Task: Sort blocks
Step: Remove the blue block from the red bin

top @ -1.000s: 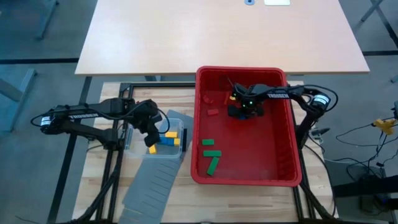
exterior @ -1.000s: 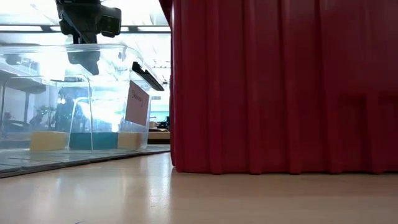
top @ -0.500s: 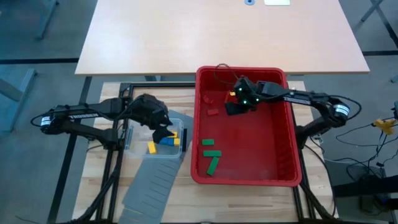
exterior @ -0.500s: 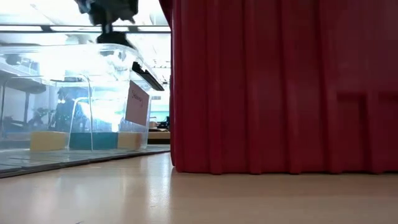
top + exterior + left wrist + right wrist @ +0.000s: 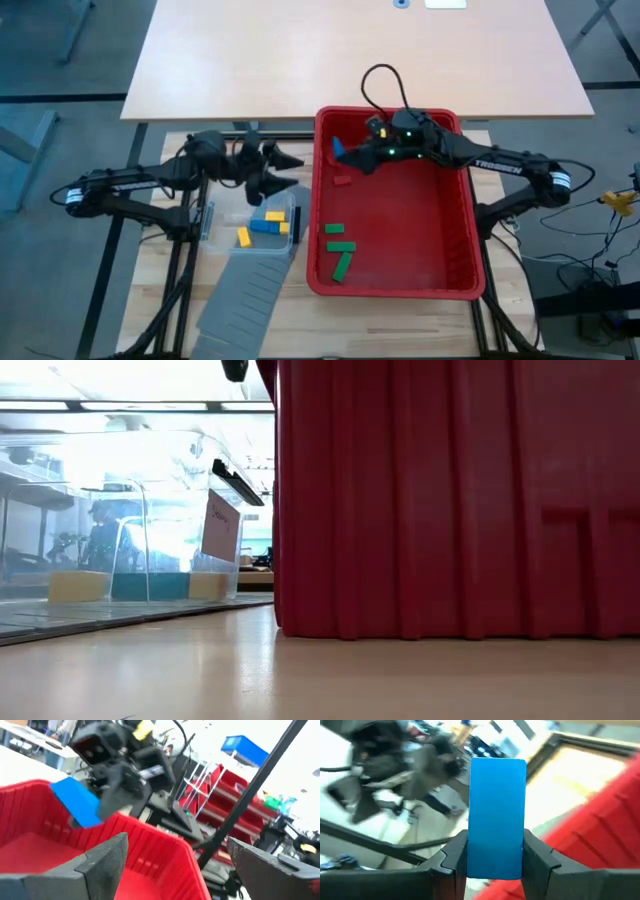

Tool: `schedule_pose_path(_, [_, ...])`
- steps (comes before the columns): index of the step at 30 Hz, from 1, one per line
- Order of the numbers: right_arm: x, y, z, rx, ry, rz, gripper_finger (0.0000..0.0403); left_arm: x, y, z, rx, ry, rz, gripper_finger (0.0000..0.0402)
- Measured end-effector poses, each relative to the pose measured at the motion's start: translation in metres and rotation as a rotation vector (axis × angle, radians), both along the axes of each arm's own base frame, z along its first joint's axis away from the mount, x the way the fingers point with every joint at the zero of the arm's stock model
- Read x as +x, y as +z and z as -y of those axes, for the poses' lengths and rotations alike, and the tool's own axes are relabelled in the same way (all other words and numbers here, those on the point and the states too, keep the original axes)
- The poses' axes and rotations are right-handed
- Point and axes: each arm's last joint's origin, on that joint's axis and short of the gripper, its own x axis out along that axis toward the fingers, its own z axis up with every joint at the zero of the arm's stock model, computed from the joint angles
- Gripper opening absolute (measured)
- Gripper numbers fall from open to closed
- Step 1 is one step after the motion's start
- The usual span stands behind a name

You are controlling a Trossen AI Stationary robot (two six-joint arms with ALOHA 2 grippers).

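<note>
On the bench (image 5: 160,300), a big red bin (image 5: 460,240) stands to the right of a small clear tub (image 5: 215,225). Above the bin's far left corner the right tool (image 5: 343,155) is clamped on a blue block (image 5: 338,150). Just left of it, above the tub's far side, the left tool (image 5: 290,170) hangs with fingers spread, holding nothing. Green blocks (image 5: 338,248) lie in the bin; yellow and blue blocks (image 5: 262,224) lie in the tub.

Robotics lab: metal-frame rig (image 5: 190,290), loose cables (image 5: 590,215), stacked red bins (image 5: 235,795), open workshop hall behind.
</note>
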Motion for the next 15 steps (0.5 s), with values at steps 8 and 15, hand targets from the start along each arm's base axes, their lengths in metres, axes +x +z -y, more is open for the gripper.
schedule_pose_path(8, [0.038,0.015,-0.016,-0.066,0.09,0.029,0.0112,0.01,-0.004,-0.009,-0.066,-0.001,0.015,0.0314])
schedule_pose_path(15, [0.064,0.015,-0.031,-0.071,0.164,0.026,0.0112,0.017,-0.008,-0.012,-0.091,0.03,0.014,0.0314])
